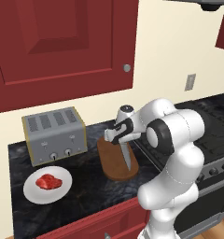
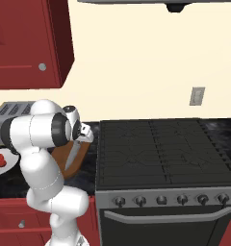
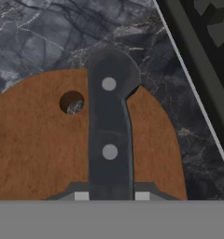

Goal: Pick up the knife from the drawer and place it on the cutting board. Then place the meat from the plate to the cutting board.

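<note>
claw [image 1: 125, 145] gripping knife [image 3: 109, 140], meat [image 1: 48, 181] on plate [image 1: 34, 193]

No legible text, label, brand, no. or sign can be made out anywhere, incl. on the toaster [image 1: 55, 135], stove knobs [image 2: 160, 200] and wall outlet [image 2: 198, 96].

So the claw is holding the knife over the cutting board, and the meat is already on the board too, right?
Not quite. The meat is on the white plate, left of the cutting board, as the left base view shows. The rest holds: the claw is shut on the knife over the board.
</note>
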{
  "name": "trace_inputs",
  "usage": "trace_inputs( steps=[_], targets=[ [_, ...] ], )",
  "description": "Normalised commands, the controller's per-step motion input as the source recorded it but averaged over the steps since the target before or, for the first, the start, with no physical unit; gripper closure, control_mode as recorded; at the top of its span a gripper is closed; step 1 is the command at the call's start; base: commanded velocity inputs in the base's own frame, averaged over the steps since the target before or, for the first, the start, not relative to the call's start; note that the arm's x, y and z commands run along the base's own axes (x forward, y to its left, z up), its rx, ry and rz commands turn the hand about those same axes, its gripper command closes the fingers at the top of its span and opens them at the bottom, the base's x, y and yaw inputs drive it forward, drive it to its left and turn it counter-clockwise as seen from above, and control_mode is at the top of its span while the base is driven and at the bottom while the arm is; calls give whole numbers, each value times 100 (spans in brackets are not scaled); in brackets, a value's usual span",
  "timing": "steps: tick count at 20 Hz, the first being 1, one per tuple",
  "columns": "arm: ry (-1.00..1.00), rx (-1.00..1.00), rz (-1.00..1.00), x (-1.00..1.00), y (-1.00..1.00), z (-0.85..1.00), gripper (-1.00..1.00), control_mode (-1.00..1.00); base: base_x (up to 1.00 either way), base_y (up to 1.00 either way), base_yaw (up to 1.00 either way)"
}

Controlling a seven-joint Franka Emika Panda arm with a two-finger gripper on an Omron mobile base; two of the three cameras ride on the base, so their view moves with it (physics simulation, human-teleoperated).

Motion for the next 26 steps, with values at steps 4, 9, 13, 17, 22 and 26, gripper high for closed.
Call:
trace_inputs(
  steps=[4, 9, 13, 17, 22, 26],
  targets=[
    [0, 0, 0, 18, 0, -34, 100, -100, 0, 0, 0],
    [0, 0, 0, 7, 0, -39, 100, -100, 0, 0, 0],
    [1, 0, 0, 1, 0, -40, 100, -100, 0, 0, 0],
    [3, 0, 0, 2, 0, -40, 100, -100, 0, 0, 0],
    [3, 0, 0, 0, 0, -11, -100, -100, 0, 0, 0],
    [0, 3, 0, 0, -13, 0, -100, -100, 0, 0, 0]
  ],
)
